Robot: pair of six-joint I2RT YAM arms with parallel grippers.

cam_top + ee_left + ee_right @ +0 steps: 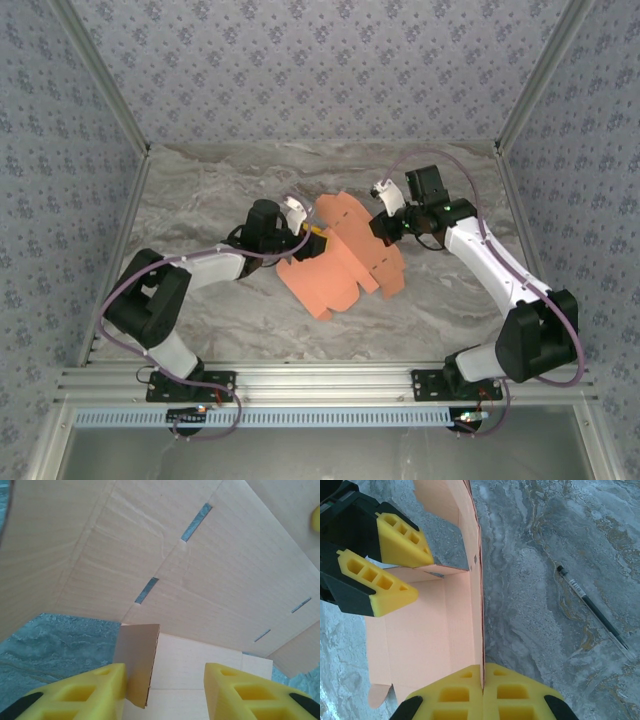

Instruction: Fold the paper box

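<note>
Right gripper (482,682): fingers pinched tight on upright wall of the paper box (425,635) | Left gripper (164,672): fingers spread, small flap (137,662) between them, beside one finger

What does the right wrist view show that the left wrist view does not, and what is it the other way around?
Right wrist, not left wrist: the right gripper shut on an upright wall of the paper box, and a pen lying on the table. Left wrist, not right wrist: several narrow slots cut through a tilted panel of the card. Both: the paper box, the marble table, and the left gripper, standing open at the card.
</note>
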